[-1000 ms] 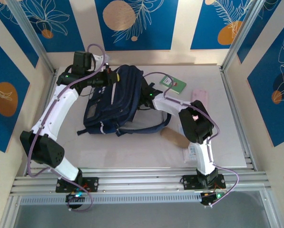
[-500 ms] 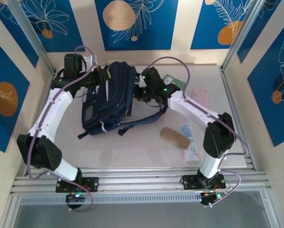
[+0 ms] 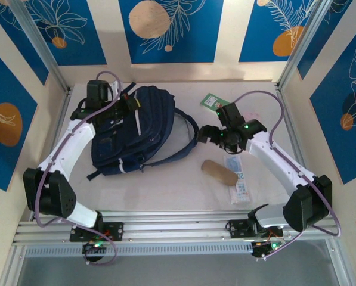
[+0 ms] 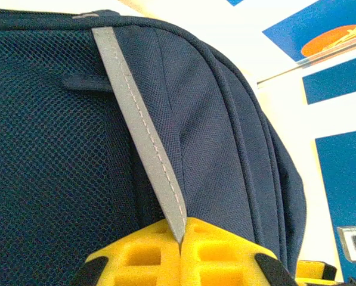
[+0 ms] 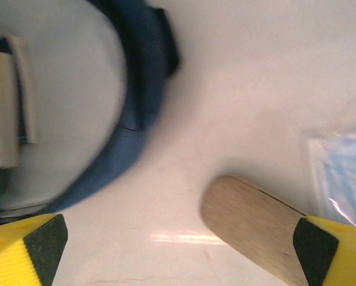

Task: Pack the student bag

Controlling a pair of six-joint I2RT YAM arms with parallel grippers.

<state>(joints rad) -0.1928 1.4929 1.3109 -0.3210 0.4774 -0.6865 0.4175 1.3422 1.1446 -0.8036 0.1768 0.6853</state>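
The navy student bag (image 3: 136, 128) lies on the table at the back left, one shoulder strap (image 3: 183, 143) looping out to its right. My left gripper (image 3: 127, 108) is at the bag's top end, its yellow jaws shut on the grey stripe trim (image 4: 148, 131) of the student bag (image 4: 225, 149). My right gripper (image 3: 212, 138) hangs open over the bare table just right of the strap (image 5: 142, 89), nothing between its fingertips (image 5: 43, 247). A wooden brush-like piece (image 5: 255, 220) lies just below it.
The wooden piece (image 3: 219, 171) lies right of centre, beside a blue-and-white plastic packet (image 3: 237, 179). A green card (image 3: 213, 102) sits near the back wall. Frame rails close off the table on both sides and at the front.
My right gripper has pulled away from the bag to the right and opened wide. The bag has shifted left and settled flatter, with the left gripper still holding its trim.
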